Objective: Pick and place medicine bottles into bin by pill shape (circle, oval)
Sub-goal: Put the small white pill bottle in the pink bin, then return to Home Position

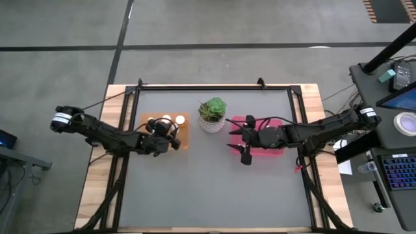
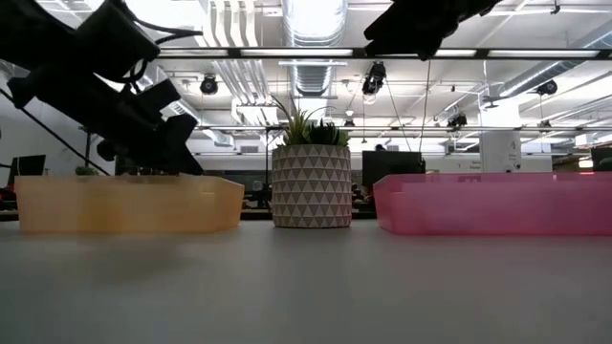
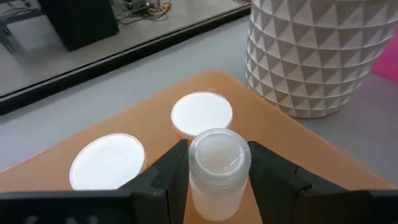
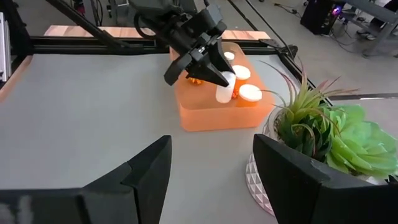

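My left gripper (image 1: 170, 140) is over the orange tray (image 1: 184, 123) and shut on a slim white medicine bottle (image 3: 216, 171) with a pale cap. It also shows in the right wrist view (image 4: 224, 88). Three more white-capped bottles (image 3: 201, 113) (image 3: 107, 162) stand in the orange tray (image 3: 286, 143). My right gripper (image 1: 242, 148) is open and empty at the near left corner of the pink-red tray (image 1: 272, 151). Its fingers stand wide apart in its wrist view (image 4: 211, 177). My left gripper pinches the slim bottle by its two sides near the top (image 3: 194, 169), one finger (image 3: 171, 174) on each side. The fingers slant down from the table's left side. The bottle stands upright inside the orange tray's outline; whether its base touches the tray floor, I cannot tell.
A green plant in a white patterned pot (image 1: 212, 114) stands between the two trays, close to the orange tray's right end (image 3: 311, 56). In the low view the pot (image 2: 311, 186) sits between the orange tray (image 2: 124, 203) and the pink-red tray (image 2: 492, 203). Bare grey table lies toward the near edge.
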